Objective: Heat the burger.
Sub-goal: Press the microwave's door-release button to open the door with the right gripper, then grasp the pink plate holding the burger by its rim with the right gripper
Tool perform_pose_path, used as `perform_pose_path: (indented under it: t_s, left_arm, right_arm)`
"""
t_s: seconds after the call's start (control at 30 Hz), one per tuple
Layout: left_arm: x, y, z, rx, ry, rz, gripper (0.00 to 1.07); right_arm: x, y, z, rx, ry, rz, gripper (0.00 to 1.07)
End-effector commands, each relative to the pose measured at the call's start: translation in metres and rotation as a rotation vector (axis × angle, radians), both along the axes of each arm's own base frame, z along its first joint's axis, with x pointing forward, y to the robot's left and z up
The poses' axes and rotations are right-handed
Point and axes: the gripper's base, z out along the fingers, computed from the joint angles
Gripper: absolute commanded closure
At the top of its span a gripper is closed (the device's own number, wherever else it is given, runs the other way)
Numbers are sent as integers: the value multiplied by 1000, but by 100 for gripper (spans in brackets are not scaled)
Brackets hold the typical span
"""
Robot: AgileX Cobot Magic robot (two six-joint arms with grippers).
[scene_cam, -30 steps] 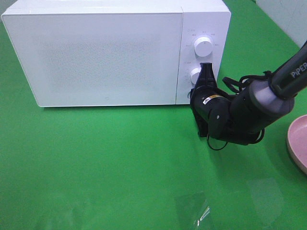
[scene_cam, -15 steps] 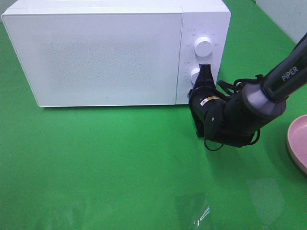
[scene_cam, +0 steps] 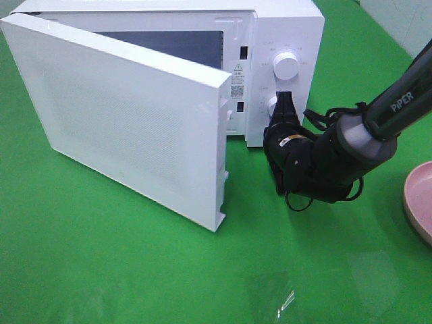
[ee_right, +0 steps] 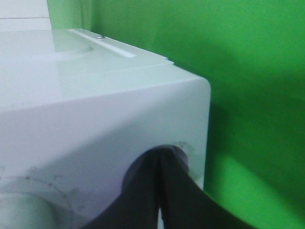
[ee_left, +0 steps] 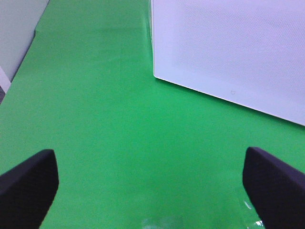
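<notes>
Microwave door [scene_cam: 128,128]: stands open. Right gripper [scene_cam: 286,101]: pinched closed, empty, tips against lower knob [scene_cam: 272,106]; left gripper [ee_left: 150,186]: spread wide, empty. Burger: unseen; loading and heating outstanding.

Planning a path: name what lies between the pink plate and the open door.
The right arm, its shut pincer at the lower knob; the high view shows it.

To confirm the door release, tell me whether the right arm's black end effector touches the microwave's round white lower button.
Touching. The right wrist view shows the shut black end effector pressed tip-first against the round white lower button, no gap.
</notes>
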Motion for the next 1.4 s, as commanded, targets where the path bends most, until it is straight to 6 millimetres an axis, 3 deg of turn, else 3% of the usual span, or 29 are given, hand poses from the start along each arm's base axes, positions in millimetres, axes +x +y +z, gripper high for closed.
perform_pose_path:
  t_s: [0.03, 0.6, 1.07, 1.4]
  left_arm:
    - [0, 0, -1, -4, 1, -1, 9]
    - [0, 0, -1, -4, 1, -1, 9]
    - [0, 0, -1, -4, 1, -1, 9]
    - [0, 0, -1, -4, 1, -1, 9]
  right_arm:
    - [31, -10, 47, -16, -344, -41, 107]
    - [25, -10, 40, -15, -239, -11, 107]
    - [-17, -1, 23, -62, 51, 191, 107]
    - [-42, -7, 33, -213, 152, 340, 107]
